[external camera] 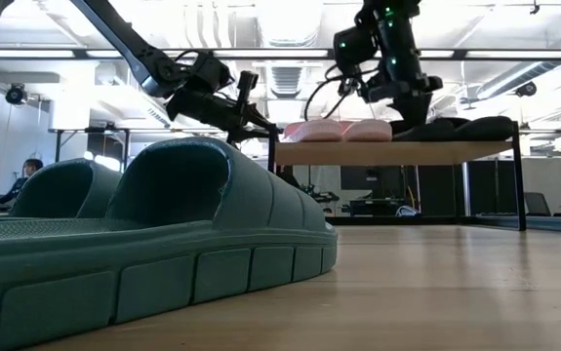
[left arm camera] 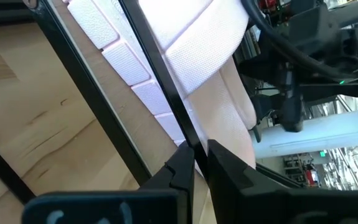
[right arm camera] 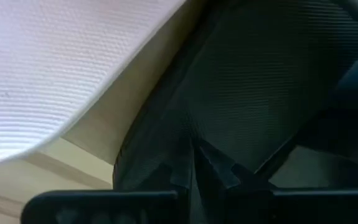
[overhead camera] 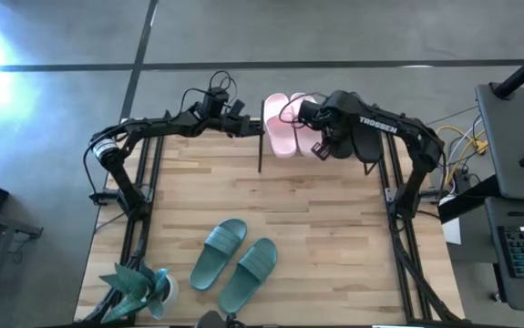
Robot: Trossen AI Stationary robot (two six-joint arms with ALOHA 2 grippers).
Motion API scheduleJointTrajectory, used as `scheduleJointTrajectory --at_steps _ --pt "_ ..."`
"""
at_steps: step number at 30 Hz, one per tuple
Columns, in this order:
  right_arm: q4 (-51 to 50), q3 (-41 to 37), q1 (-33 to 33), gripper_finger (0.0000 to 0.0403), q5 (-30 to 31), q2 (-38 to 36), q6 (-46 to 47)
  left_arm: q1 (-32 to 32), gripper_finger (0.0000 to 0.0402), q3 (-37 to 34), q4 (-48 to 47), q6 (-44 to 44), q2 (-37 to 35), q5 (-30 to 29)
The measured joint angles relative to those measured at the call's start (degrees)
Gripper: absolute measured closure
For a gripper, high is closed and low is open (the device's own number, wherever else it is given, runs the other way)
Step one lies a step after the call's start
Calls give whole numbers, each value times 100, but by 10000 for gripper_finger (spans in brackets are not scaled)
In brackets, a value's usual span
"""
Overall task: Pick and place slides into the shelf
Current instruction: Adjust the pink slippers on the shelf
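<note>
Right wrist view: right tool (right arm camera: 193, 163) is shut, empty, over ribbed black slide (right arm camera: 259, 81) beside textured pink slide (right arm camera: 54, 68).

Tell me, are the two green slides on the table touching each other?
Apart. The high view shows bare table wood running between one green slide and the other green slide along most of their length; near the heels they come close.

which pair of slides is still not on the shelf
The dark green pair, lying on the table's near end; the pink pair and black slides sit on the shelf.
</note>
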Motion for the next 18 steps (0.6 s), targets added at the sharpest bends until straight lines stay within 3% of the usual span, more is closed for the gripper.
scheduleJointTrajectory --at_steps 6,18 --pt "262 -196 201 390 -127 -65 -134 3 393 -6 -15 0 0 50" --pt "816 402 275 390 -553 -64 -213 3 393 -9 -3 -3 0 58"
